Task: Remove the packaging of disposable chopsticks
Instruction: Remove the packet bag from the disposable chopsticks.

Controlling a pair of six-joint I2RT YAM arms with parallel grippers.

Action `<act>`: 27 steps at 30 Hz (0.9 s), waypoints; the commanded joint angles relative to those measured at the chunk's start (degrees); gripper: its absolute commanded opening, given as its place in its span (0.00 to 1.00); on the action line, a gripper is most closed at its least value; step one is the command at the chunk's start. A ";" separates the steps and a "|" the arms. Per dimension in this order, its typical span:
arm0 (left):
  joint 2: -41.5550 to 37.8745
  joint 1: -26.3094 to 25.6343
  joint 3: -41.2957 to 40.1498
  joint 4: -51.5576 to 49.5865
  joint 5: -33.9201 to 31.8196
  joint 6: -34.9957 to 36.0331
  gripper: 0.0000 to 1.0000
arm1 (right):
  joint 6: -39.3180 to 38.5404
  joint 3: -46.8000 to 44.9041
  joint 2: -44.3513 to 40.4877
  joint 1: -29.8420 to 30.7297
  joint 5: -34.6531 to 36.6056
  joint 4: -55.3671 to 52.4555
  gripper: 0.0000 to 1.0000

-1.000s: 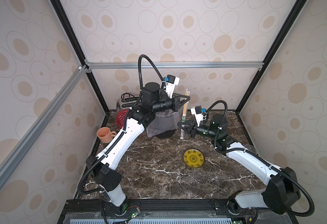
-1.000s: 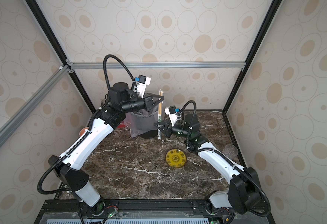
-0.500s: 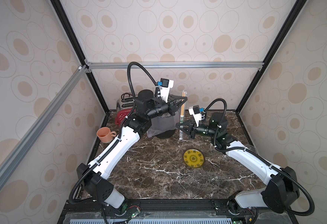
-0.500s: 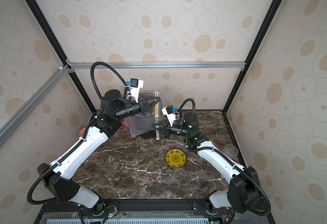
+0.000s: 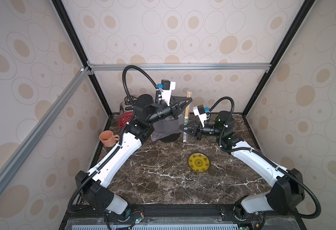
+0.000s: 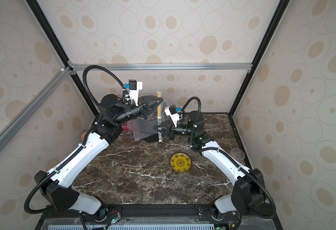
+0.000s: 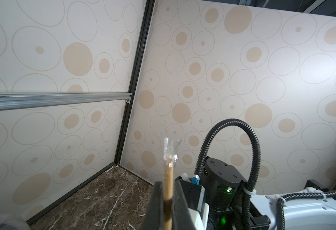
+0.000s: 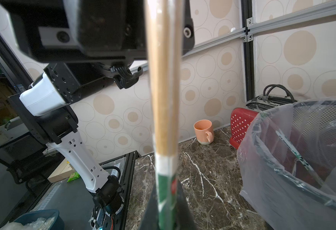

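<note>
Left gripper [image 5: 188, 101] is pressed together on the upper part of the disposable chopsticks [image 5: 187, 111], holding them upright in the air over the far side of the marble table [image 5: 163, 179], just right of the lined bin [image 5: 166, 129]. Right gripper [image 5: 183, 127], lower down, pinches the packaging [image 5: 185, 136] at its green printed band [image 8: 166, 189] — the clear sleeve hangs on below the jaws. Yellow dish [image 5: 198, 164] lies nearer, well apart, its pattern unreadable. A scrap of clear plastic [image 7: 170, 147] pokes past the sticks' top end. Print on the green band is too blurred to read.
</note>
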 commanded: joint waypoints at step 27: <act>-1.54 -3.46 -18.84 -15.70 11.18 1.74 0.00 | 5.78 12.32 0.79 -4.64 11.22 10.80 0.00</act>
